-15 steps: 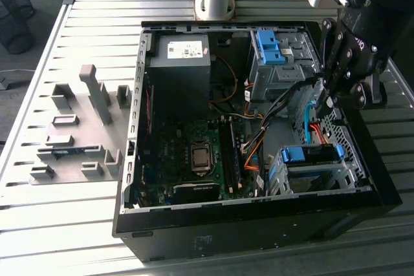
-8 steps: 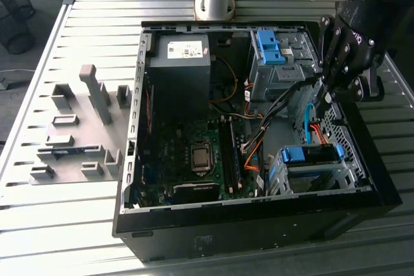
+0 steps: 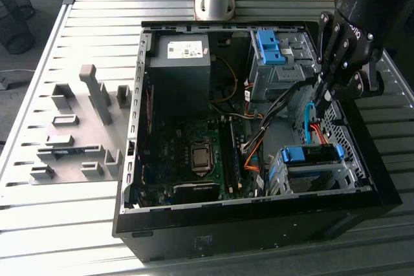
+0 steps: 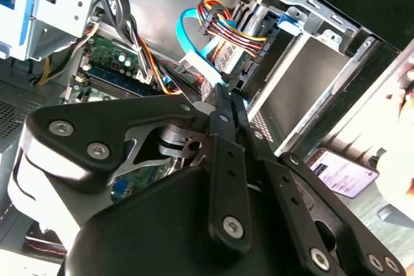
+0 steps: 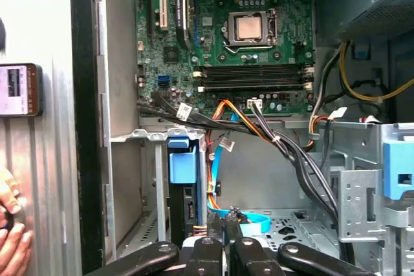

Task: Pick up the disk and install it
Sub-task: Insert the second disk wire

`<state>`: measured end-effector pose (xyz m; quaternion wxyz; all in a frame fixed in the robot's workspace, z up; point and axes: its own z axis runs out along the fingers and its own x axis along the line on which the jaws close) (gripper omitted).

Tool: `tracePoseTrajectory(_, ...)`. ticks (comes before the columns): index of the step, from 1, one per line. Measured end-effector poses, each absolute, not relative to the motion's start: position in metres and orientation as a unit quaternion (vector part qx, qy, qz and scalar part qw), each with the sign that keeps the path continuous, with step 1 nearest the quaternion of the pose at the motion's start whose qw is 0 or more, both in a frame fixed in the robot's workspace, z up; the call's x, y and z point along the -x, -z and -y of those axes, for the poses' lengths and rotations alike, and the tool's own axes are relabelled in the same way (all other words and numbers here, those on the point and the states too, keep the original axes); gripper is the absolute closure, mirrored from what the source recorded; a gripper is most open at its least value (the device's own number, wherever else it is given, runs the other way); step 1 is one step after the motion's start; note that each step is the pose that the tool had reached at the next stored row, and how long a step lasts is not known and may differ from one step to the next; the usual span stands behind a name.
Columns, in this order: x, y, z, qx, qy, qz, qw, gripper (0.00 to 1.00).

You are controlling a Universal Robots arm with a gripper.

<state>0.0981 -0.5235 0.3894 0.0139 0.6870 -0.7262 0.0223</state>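
Observation:
The disk (image 3: 309,174) sits inside the metal drive cage (image 3: 278,179) at the case's near corner on the exterior view's right, with its blue rail (image 3: 310,154) on top. In the first wrist view the blue rail (image 5: 182,163) stands above the disk's dark connector end (image 5: 189,208). The second wrist view shows the disk's silver face (image 4: 307,72) within the cage. My gripper (image 3: 322,98) hangs just above and behind that cage. Its fingers (image 4: 225,111) are shut together with nothing between them, and their tips (image 5: 223,227) point at the blue data cable (image 5: 249,221) and the coloured wires beside the disk.
The open black computer case (image 3: 129,224) lies on a slatted metal table, with the motherboard (image 3: 194,153), the dark power supply box (image 3: 180,69) and a second cage holding a blue bracket (image 3: 268,46). Grey fixtures (image 3: 77,140) stand at the exterior view's left. A hand (image 5: 10,224) and a phone (image 5: 19,88) are beside the case.

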Motion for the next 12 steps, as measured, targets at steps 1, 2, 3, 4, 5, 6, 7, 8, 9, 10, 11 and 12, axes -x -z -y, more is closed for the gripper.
tracePoseTrajectory(1,-0.0984,-0.3894,0.5229,-0.687,-0.024,0.726,0.016,0.83)
tracePoseTrajectory(2,-0.0987,-0.3894,0.5223,-0.687,-0.025,0.726,0.018,0.82)
tracePoseTrajectory(3,-0.0991,-0.3893,0.5218,-0.687,-0.026,0.726,0.019,0.82)
tracePoseTrajectory(4,-0.0995,-0.3891,0.5215,-0.687,-0.027,0.726,0.021,0.75)
tracePoseTrajectory(5,-0.0998,-0.3890,0.5211,-0.687,-0.028,0.726,0.023,0.75)
tracePoseTrajectory(6,-0.1002,-0.3886,0.5208,-0.687,-0.029,0.726,0.024,0.75)
tracePoseTrajectory(7,-0.1005,-0.3881,0.5206,-0.687,-0.031,0.726,0.025,0.75)
tracePoseTrajectory(8,-0.1008,-0.3875,0.5204,-0.687,-0.032,0.726,0.027,0.75)
tracePoseTrajectory(9,-0.1012,-0.3866,0.5202,-0.687,-0.033,0.726,0.028,0.75)
tracePoseTrajectory(10,-0.1017,-0.3856,0.5199,-0.687,-0.033,0.726,0.029,0.75)
tracePoseTrajectory(11,-0.1020,-0.3847,0.5197,-0.687,-0.033,0.726,0.030,0.75)
tracePoseTrajectory(12,-0.1022,-0.3838,0.5195,-0.687,-0.034,0.726,0.030,0.75)
